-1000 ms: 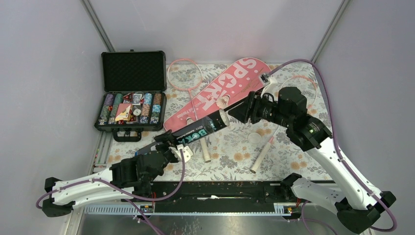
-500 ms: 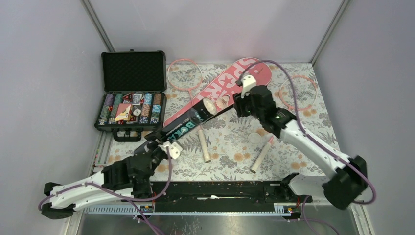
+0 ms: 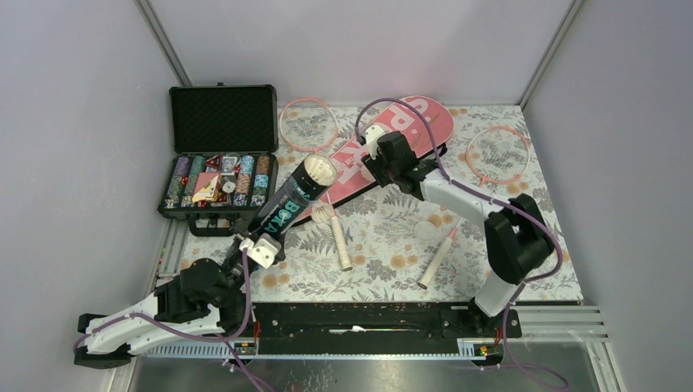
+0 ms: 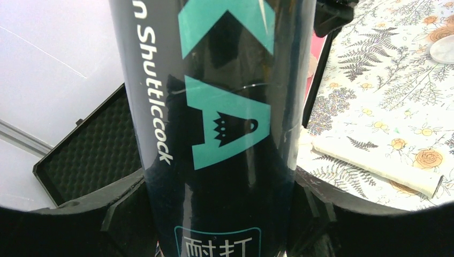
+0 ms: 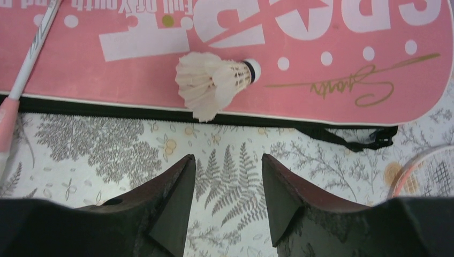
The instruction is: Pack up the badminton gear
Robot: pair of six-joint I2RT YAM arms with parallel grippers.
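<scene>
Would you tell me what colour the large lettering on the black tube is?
Teal; the lettering shows best in the left wrist view.

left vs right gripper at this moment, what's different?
Load: the left gripper is clamped on the black shuttlecock tube; the right gripper holds nothing.
Jaws: the tube fills the left gripper's jaws; the right gripper's stand open, with floral cloth showing between them.
Place: the right gripper sits just short of a shuttlecock lying on the pink bag; another shuttlecock shows near the left gripper's tube.
Shared: dark two-finger build.
</scene>
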